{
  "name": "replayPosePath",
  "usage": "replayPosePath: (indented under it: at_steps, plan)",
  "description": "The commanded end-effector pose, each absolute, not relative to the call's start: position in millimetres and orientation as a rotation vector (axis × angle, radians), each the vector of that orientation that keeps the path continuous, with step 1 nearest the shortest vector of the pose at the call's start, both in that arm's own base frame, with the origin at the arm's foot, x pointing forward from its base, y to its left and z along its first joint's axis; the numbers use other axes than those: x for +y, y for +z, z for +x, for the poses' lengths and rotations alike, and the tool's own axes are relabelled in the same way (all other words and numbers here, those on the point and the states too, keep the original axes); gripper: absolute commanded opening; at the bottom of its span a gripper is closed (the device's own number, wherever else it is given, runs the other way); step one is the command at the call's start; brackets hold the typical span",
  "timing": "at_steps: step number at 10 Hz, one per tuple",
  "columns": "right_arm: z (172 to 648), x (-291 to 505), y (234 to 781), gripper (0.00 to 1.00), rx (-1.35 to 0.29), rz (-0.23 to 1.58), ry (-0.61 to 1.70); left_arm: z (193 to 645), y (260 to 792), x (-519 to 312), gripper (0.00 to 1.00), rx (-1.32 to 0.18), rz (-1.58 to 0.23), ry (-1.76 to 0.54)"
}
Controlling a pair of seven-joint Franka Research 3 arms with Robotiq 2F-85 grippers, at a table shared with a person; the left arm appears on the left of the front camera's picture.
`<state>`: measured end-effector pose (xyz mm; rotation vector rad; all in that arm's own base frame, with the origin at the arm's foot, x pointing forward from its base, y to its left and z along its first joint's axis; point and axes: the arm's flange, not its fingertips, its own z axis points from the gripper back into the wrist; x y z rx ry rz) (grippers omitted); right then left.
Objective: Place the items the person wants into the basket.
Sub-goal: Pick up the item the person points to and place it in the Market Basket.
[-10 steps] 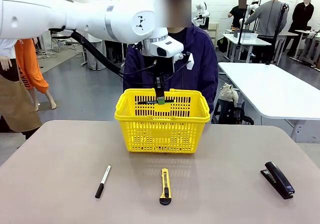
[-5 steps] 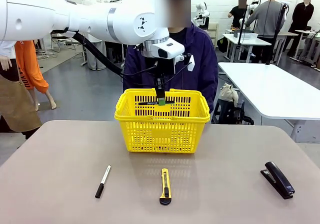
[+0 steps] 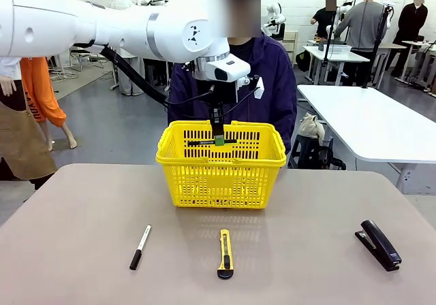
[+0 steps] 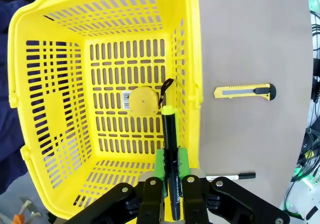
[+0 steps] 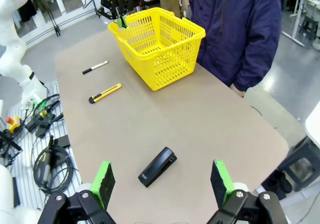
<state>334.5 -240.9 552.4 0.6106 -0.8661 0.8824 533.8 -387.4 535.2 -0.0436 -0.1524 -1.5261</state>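
Note:
My left gripper (image 3: 219,139) hangs above the yellow basket (image 3: 221,177) and is shut on the slim black pen (image 4: 169,149), whose yellow-marked tip points sideways over the basket (image 4: 196,59). The small yellow tape measure (image 4: 142,100) lies on the basket floor under the pen. On the table, front left, lies the white marker (image 3: 140,246) with its black cap. My right gripper (image 5: 162,180) is open and holds nothing, high above the table's right side. The person (image 3: 272,80) in a dark jacket stands behind the basket.
A yellow-and-black utility knife (image 3: 225,253) lies in front of the basket. Near the right edge rests a black stapler (image 3: 379,244), also below my right gripper as the stapler (image 5: 157,166). A white table (image 3: 375,124) stands off to the right.
The left arm has shifted only slightly over the basket, the pen still in its grip. Nothing on the table has moved.

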Motion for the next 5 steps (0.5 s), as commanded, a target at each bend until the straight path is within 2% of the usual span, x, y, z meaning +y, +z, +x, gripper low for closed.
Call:
replayPosePath:
  at_steps: [1, 5]
  plan:
    - [336.9, -241.6, 552.8, 1.00, -0.908, 0.626, 0.889, 573.9, 527.5, -385.3, 0.11, -0.116, -0.160, -1.618]
    - [336.9, -241.6, 552.8, 1.00, -0.908, 0.626, 0.889, 613.3, 495.0, -375.1, 0.11, -0.074, -0.198, -1.606]
